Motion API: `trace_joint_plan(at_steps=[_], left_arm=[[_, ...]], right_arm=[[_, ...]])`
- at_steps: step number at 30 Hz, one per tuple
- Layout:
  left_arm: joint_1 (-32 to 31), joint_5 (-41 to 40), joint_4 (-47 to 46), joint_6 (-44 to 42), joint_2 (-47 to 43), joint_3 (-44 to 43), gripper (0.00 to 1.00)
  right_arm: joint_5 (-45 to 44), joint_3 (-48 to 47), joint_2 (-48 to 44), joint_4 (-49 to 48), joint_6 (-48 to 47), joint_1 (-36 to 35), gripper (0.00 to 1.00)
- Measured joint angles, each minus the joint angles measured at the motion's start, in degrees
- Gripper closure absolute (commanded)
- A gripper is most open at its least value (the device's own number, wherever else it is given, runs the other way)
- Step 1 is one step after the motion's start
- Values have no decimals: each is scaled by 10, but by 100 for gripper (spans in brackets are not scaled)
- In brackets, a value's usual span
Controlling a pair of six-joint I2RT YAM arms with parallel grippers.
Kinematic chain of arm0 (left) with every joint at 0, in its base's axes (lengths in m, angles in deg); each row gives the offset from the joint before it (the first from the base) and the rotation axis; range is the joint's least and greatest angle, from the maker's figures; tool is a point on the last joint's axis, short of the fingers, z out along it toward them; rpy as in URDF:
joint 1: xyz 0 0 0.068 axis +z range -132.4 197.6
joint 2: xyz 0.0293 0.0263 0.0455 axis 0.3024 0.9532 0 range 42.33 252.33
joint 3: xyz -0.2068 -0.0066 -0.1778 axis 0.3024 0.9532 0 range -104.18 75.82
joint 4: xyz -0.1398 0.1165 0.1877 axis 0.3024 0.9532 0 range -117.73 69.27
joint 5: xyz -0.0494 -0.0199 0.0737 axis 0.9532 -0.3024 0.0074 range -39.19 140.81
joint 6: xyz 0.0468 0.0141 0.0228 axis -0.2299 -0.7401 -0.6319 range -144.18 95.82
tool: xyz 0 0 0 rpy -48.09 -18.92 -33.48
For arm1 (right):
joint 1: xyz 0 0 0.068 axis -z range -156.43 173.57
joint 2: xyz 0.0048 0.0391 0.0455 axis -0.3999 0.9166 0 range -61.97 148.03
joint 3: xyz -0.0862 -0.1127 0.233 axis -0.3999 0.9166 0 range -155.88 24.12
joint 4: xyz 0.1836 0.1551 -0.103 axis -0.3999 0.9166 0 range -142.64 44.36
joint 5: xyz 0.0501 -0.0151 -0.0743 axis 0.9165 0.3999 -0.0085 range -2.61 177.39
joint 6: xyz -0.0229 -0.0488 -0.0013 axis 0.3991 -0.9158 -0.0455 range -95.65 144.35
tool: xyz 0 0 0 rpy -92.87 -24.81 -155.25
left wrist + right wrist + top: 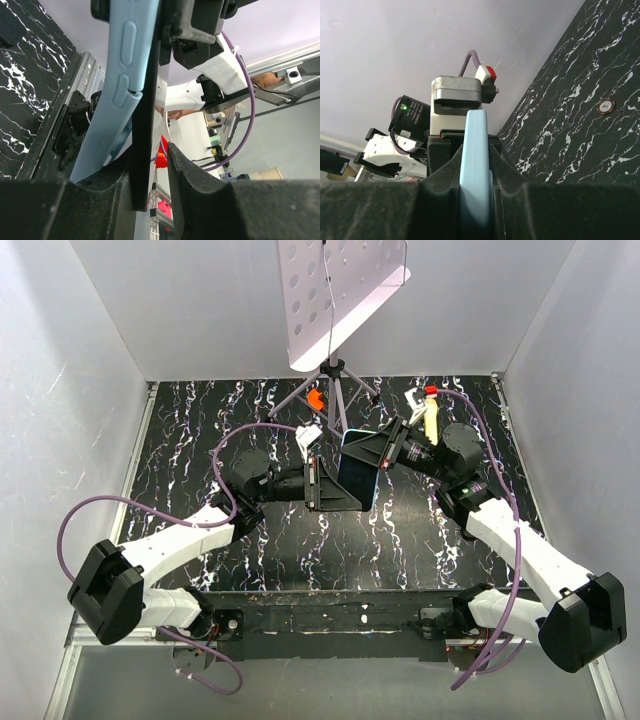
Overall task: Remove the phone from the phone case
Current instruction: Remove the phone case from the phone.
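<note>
Just in front of the tripod (335,388), above the worktop (200,425) — left claw (150,200) pinched nearly closed on the phone (145,125), right claw (476,200) clamped on the phone case (474,150) — its blue lip bowed off the phone.

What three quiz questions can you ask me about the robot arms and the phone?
1. True or false: the phone is held up in the air above the table.
2. Which thing stands at the back of the table? A. a tripod B. a bucket C. a teddy bear
3. Fill the gap: the right gripper is shut on the light blue ____.

Key: 1 true; 2 A; 3 phone case
</note>
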Motion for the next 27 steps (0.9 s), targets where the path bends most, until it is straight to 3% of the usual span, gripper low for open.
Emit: trace_joint_plan(at_steps=[8, 9, 12, 13, 19, 27], left_arm=[[0, 16, 27, -21, 5, -10, 89], [0, 17, 27, -22, 5, -11, 88], [0, 18, 25, -22, 5, -12, 66], [0, 17, 23, -20, 5, -12, 63], [0, 12, 24, -15, 5, -12, 73], [-1, -5, 47, -28, -3, -12, 69]], right_arm=[[9, 0, 0, 2, -6, -1, 99], [11, 0, 0, 0, -6, -1, 99], [12, 0, 0, -5, -6, -2, 99], [12, 0, 0, -5, -11, -2, 99], [9, 0, 1, 3, -19, -4, 99], [5, 0, 1, 3, -23, -7, 99]])
